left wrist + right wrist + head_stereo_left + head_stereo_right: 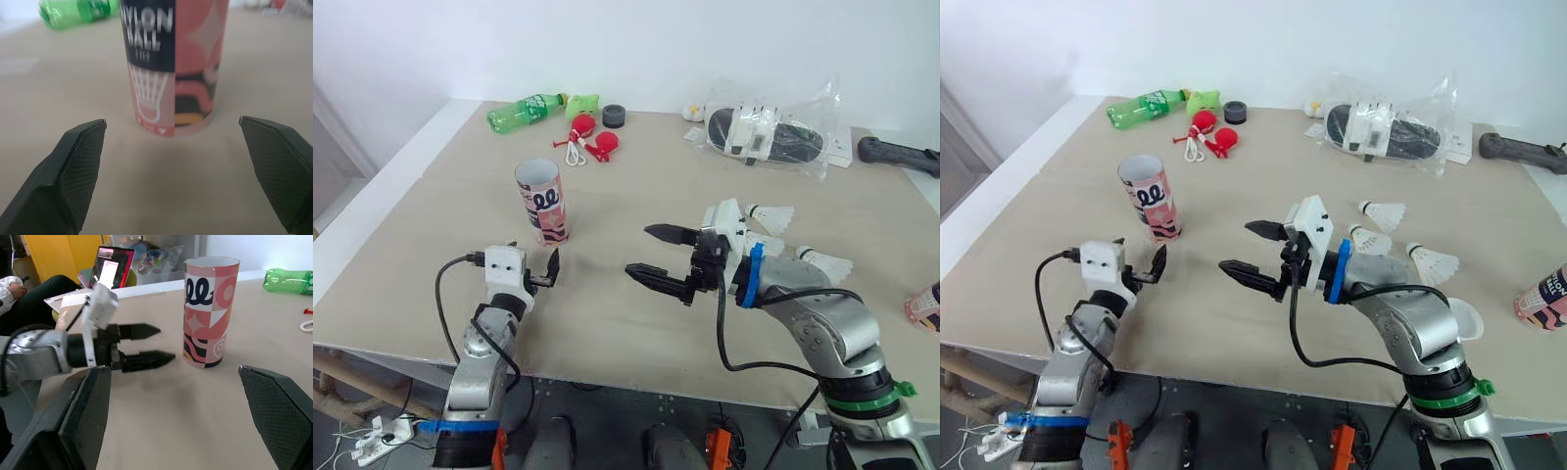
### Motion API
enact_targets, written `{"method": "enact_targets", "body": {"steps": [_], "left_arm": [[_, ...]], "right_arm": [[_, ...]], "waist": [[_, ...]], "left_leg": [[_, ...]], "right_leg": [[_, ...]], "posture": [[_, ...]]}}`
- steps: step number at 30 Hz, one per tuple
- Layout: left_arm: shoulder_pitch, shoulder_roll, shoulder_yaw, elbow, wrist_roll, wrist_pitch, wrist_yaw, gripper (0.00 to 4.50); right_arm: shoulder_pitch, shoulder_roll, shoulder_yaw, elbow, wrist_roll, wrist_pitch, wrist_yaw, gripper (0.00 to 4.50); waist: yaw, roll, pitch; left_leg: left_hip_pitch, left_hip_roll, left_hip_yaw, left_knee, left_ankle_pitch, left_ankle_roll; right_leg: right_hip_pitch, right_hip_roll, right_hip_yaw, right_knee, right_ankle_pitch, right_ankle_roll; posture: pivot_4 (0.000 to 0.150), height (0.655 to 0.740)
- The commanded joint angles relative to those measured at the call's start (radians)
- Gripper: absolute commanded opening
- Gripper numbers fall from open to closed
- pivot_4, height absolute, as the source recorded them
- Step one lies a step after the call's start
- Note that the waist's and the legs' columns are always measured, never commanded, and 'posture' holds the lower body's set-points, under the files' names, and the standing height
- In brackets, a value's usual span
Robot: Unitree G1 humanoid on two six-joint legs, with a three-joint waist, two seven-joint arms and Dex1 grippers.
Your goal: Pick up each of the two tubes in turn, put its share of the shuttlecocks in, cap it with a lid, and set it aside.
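Over on the left, the left gripper [536, 257] is hanging low over the table [440, 186] with its fingers spread wide, and it is holding nothing. Straight ahead of it, the pink patterned tube [541, 201] is standing upright with its top open, lined up with the gap between those fingers but just beyond their tips, so nothing is touching. Well past the tube, a green bottle [524, 110] is lying on its side.

Moving across, the right gripper [637, 250] is reaching in sideways, its fingers parted and empty, pointing toward the left gripper. The tube is sitting ahead of it and off to one side, near but apart.

Behind the right gripper, by its wrist, three white shuttlecocks [1383, 211] are lying on the table, one just beside the arm and two a little further out. Further right again, well behind that arm, a second pink tube [1542, 294] is showing at the table's edge, and I cannot tell whether it is upright or lying down.
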Motion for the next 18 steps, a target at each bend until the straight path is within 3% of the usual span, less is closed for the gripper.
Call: {"method": "enact_targets", "body": {"steps": [1, 18], "left_arm": [[-0.082, 0.031, 0.019, 0.095, -0.015, -0.044, -0.036, 4.50], [-0.452, 0.084, 0.026, 0.688, -0.023, -0.262, -0.171, 4.50]], "right_arm": [[-0.009, 0.014, -0.021, -0.037, -0.002, -0.002, -0.018, 4.46], [0.028, 0.055, -0.066, -0.074, 0.002, 0.017, -0.125, 4.46]], "waist": [[0.000, 0.000, 0.000], [0.000, -0.001, 0.000]], "left_leg": [[0.000, 0.000, 0.000, 0.000, 0.000, 0.000], [-0.004, -0.001, -0.001, 0.000, 0.000, 0.000]], "right_leg": [[0.000, 0.000, 0.000, 0.000, 0.000, 0.000], [-0.003, -0.001, -0.002, 0.000, 0.001, -0.001]], "posture": [[0.150, 0.7400], [0.150, 0.7400]]}}
